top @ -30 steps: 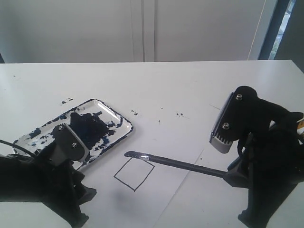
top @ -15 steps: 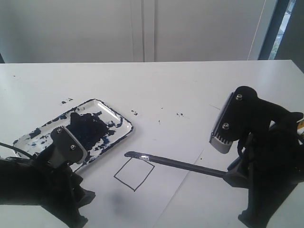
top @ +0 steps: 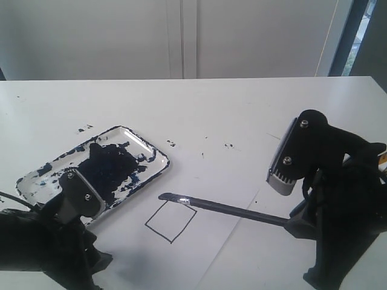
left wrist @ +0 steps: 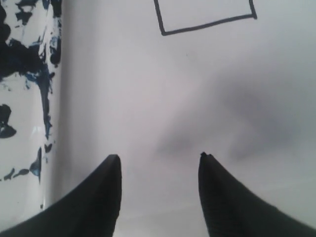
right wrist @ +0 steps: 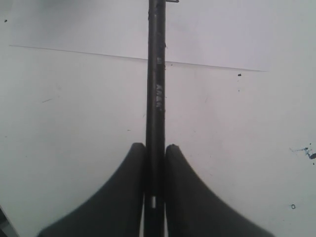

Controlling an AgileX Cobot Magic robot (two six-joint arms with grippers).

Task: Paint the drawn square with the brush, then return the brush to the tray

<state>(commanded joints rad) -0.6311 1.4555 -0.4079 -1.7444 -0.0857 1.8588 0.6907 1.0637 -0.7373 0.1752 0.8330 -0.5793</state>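
The right claw [right wrist: 154, 148] is clamped on the black handle of the brush [top: 224, 208], with both jaws pressed against the handle near its rear end. In the last second this claw does not move, and the brush keeps the same place. From the claw the brush goes out across the sheet of paper [top: 208, 248] toward the drawn square [top: 171, 221]. The silvery ferrule is above the far edge of the square, and the dark tip is just past the corner of the square that is nearest to the tray [top: 162, 158]. I cannot tell if the bristles touch the paper or stay a little above it.

What changes is the left arm. The left claw [left wrist: 158, 158] has its jaws apart and holds nothing, and in the exterior view it draws back step by step, away from the square. Below it, the wrist view shows bare paper, with the square on one side and the paint-smeared tray on the other.

The inside of the square is white everywhere, so I judge that the painting is not yet begun. The retreat of the left arm seems to leave the area free for the right arm. Its next move probably needs to bring the tip back inside the outline and press it down there on the worktop [top: 211, 115].
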